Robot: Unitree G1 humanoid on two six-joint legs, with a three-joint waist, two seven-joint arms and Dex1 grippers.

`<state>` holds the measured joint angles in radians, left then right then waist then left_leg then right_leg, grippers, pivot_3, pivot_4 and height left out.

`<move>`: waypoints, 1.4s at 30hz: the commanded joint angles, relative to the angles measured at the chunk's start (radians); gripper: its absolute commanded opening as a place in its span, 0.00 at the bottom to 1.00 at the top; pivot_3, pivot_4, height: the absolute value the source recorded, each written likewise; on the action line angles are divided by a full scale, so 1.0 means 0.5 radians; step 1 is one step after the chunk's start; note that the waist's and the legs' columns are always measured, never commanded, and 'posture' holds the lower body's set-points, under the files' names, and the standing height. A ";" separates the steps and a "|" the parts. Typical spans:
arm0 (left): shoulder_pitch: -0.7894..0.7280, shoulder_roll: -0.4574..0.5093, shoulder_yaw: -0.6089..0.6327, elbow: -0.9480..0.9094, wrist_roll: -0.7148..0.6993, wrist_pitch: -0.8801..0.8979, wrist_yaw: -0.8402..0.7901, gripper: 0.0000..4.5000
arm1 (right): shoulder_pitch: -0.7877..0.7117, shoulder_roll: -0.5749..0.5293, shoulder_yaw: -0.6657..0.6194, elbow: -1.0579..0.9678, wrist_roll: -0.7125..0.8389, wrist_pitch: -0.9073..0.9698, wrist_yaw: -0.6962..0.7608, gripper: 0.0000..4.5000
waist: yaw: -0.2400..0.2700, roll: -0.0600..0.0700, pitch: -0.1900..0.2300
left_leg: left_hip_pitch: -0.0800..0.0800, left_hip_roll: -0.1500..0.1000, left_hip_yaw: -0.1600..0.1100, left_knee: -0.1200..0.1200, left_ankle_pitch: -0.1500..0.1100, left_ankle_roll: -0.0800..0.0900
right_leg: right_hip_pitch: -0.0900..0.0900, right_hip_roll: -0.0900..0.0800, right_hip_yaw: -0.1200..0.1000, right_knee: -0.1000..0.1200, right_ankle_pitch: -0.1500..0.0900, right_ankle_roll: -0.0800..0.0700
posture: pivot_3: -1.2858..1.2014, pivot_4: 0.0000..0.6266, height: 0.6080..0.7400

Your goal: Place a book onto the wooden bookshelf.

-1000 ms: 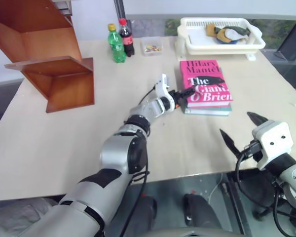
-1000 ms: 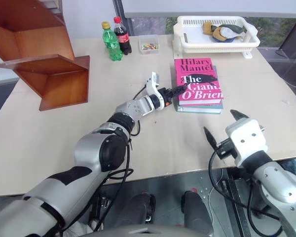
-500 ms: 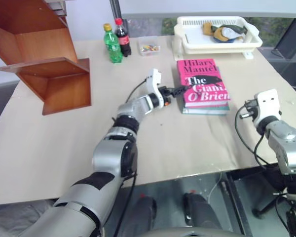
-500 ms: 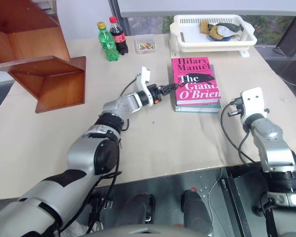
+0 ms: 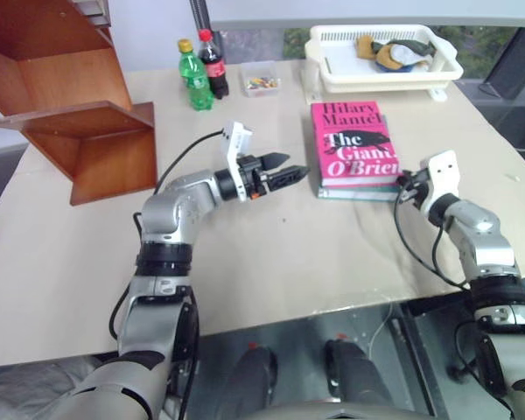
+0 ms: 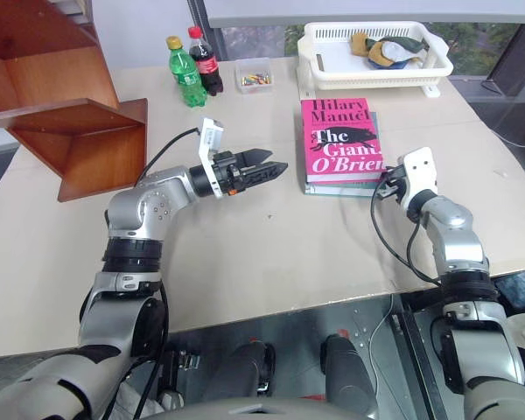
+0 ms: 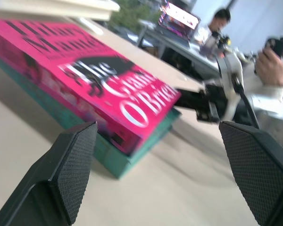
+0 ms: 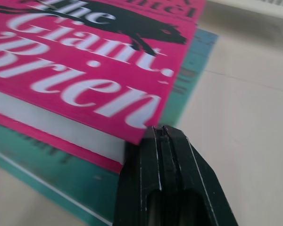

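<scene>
Right gripper (image 8: 166, 136), nearest: fingers pressed together, tip at the near right corner of the pink book (image 5: 356, 144). The wrist view puts the closed tip against the cover's edge, seemingly wedged at the page block; whether it grips anything cannot be told. Left gripper (image 5: 290, 173) hangs over the table (image 5: 271, 254) just left of the book, fingers spread, holding nothing.

The pink book lies flat on a teal book (image 5: 360, 190), mid-table, right of centre. The wooden bookshelf (image 5: 79, 114) stands well apart at the far left.

Likely trouble: a closed tip prying at one corner may slide the pink book across the teal one or drag both, since nothing braces the far side. It could also lift only the cover and bend it.

Cover reads "Hilary Mantel", "The Giant, O'Brien". Farther back, a green bottle (image 5: 190, 77) and a dark cola bottle (image 5: 213, 66), labels unreadable, and a white basket (image 5: 381, 61).
</scene>
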<state>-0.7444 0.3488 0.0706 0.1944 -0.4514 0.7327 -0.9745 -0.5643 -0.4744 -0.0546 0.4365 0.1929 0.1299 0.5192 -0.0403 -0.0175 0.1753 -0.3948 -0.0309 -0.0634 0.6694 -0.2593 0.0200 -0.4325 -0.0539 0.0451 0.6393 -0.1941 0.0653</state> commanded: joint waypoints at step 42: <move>-0.924 -0.360 0.439 1.967 -0.021 -0.354 0.688 1.00 | 1.580 -0.193 -0.454 -2.805 0.189 0.872 -0.156 0.84 | 0.050 -0.002 0.001 | -0.002 -0.006 0.002 0.011 -0.004 0.008 | 0.002 0.001 -0.002 0.003 -0.001 0.002 | 0.52 0.24 1.00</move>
<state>-1.1724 0.1628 0.2597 1.1667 -0.4542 0.5853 -0.6404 0.2164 -0.5588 -0.2483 -0.8975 0.2884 0.5455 0.4584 -0.0153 -0.0187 0.1757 -0.3955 -0.0341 -0.0619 0.6758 -0.2615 0.0239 -0.4309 -0.0532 0.0436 0.6411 -0.1945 0.0664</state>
